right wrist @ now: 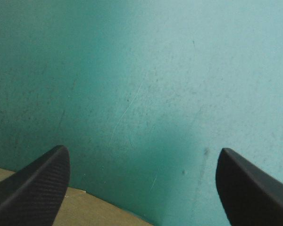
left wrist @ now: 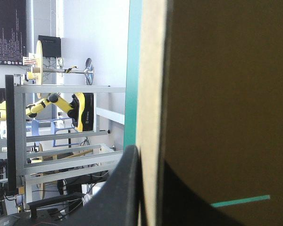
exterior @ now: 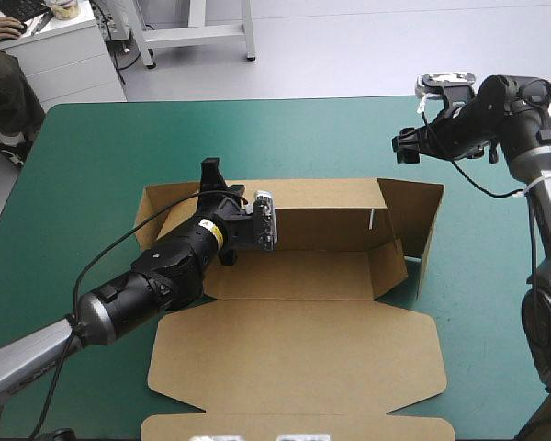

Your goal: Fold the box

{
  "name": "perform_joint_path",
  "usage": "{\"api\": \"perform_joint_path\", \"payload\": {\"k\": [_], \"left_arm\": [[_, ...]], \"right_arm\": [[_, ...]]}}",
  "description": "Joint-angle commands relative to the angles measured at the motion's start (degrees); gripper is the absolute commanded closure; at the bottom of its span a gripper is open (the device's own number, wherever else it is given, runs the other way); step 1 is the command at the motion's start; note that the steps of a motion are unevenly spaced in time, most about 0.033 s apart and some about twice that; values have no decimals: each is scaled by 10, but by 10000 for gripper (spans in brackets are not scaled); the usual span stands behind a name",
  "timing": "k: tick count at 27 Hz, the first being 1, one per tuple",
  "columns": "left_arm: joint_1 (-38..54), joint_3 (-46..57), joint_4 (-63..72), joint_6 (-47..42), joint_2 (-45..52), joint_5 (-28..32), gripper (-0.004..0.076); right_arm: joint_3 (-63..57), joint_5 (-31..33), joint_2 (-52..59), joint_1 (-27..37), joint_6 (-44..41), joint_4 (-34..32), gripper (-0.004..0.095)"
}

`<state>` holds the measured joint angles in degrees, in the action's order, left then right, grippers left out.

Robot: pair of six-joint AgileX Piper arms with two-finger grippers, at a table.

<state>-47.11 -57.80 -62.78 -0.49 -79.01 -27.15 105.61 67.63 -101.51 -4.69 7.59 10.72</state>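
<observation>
Box [exterior: 303, 340]: brown, mid-table on teal-green cover [exterior: 83, 165], long axis left to right; far wall and right wall [exterior: 429, 230] raised, lid flat toward near edge. Left gripper [left wrist: 148, 162]: pinched on board at box's far wall, left of its middle. Right gripper [exterior: 406, 145]: fingers apart, empty, raised just beyond right wall, likely the nearer arm for it

left tool [left wrist: 148, 162] clamped tight, right tool [right wrist: 142, 150] raised, spread wide

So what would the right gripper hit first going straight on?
Most likely the bare cover: the open right gripper faces only that. The box edge sits by one finger, off line.
</observation>
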Motion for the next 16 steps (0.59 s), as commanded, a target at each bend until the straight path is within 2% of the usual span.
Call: {"api": "perform_joint_path", "payload": {"k": [1,2,12,16], "left_arm": [[-3,-11,16,-20,11,-9,734],[-3,-11,15,-20,11,-9,734],[-3,-11,13,-21,11,-10,734],[-3,-11,14,-26,11,-11,734]], "right_arm": [[20,28,17,-3,0,10,127],[19,42,16,-3,1,10,126],[-83,40,70,-1,24,29,127],[-140,3,114,6,28,34,127]]}}
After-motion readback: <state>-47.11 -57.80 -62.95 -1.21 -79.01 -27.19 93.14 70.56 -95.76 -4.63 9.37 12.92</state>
